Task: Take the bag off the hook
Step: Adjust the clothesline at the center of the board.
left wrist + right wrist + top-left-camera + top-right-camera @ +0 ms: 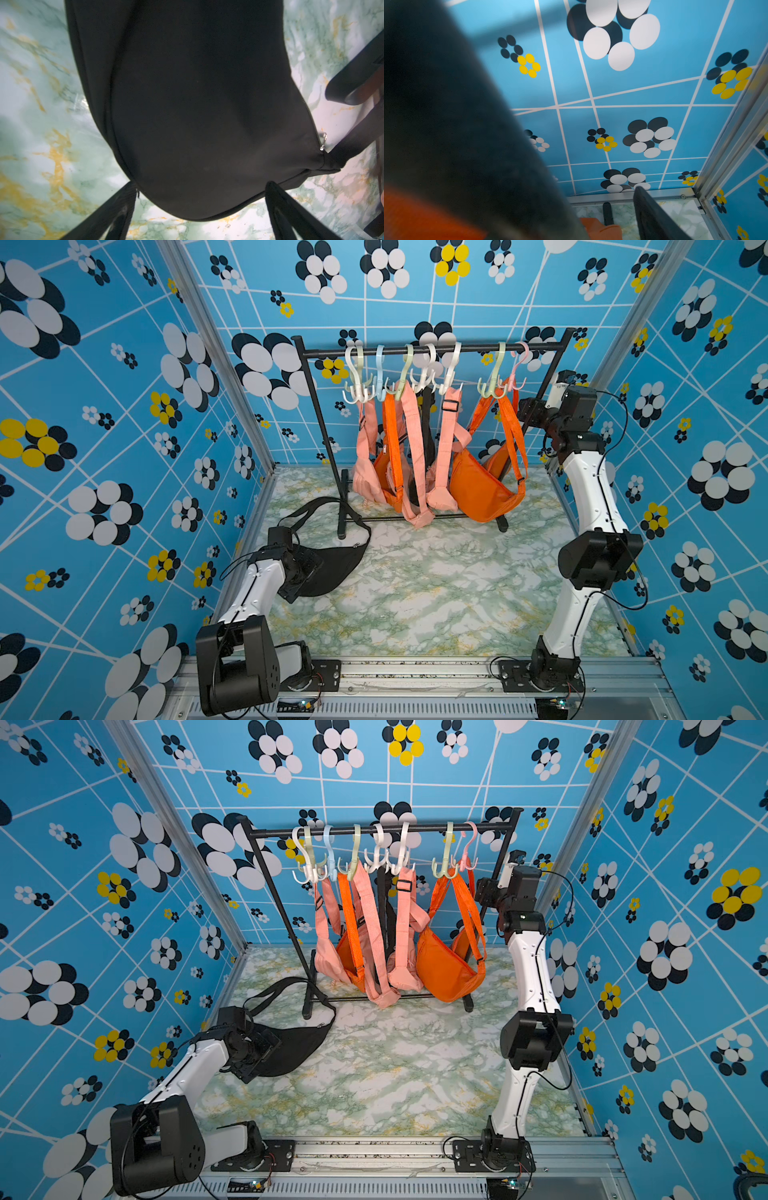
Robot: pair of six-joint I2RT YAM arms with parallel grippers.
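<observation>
Orange fabric, soft and probably light: sling bag (pixel 478 485), hung from the green hook (pixel 495 379) at the right end of the rail (pixel 415 351). Best pinched at the strap (pixel 510 427) under the hook; expect sag and swing. Right gripper (pixel 523 409) beside that strap, partly open, whether closing impossible to tell. Left gripper (pixel 201 185) spread wide over a black bag (pixel 332 564).

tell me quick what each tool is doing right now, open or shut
Left tool: open, above the black bag.
Right tool: partly open, cannot tell whether closing; it is by an orange strap.
</observation>
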